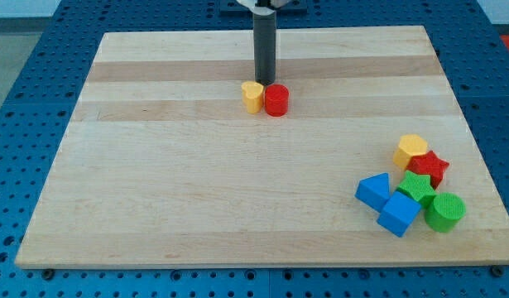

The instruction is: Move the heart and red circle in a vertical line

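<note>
The yellow heart (252, 96) and the red circle (276, 100) are sitting side by side in the upper middle of the wooden board (155, 190), touching or all but touching, the circle lying at three o'clock from the heart. So the pair is forming a horizontal row at this moment, not the vertical line the task is asking for.

My tip (264, 80) is resting just beyond them, at twelve o'clock from the seam between the two blocks, close to both and about equally near each. It is a bare rod, carrying nothing; whether it is actually touching either block cannot be told from here.

That is the relation the coming move is hinging on: the heart is lying at about seven o'clock from my tip and the circle at about five. Judging from this, one block would need pushing down toward six o'clock and across until it is standing under the other.

Far off at four o'clock, a cluster is sitting near the board's lower right corner: a yellow hexagon (410, 151), a red star (430, 167), a green star (416, 187), a blue triangle (374, 191), a blue cube (399, 214) and a green cylinder (444, 211).
</note>
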Available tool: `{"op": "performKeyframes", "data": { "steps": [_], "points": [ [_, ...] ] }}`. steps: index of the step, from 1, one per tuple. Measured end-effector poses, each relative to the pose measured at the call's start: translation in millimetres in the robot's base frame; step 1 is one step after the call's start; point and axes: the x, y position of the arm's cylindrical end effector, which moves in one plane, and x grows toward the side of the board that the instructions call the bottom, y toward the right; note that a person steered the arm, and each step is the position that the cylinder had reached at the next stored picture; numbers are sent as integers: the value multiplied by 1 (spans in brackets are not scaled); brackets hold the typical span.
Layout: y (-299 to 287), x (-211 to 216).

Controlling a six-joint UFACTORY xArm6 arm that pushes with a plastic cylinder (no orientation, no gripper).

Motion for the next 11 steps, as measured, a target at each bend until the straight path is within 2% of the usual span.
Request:
{"op": "performKeyframes", "data": {
  "steps": [1, 2, 3, 4, 7, 8, 9, 10, 11],
  "points": [
    [-34, -23],
    [-87, -15],
    [-96, 19],
    [-88, 48],
    [32, 54],
    [12, 50],
    [-47, 28],
    [-44, -13],
    [-5, -14]
  ]
}}
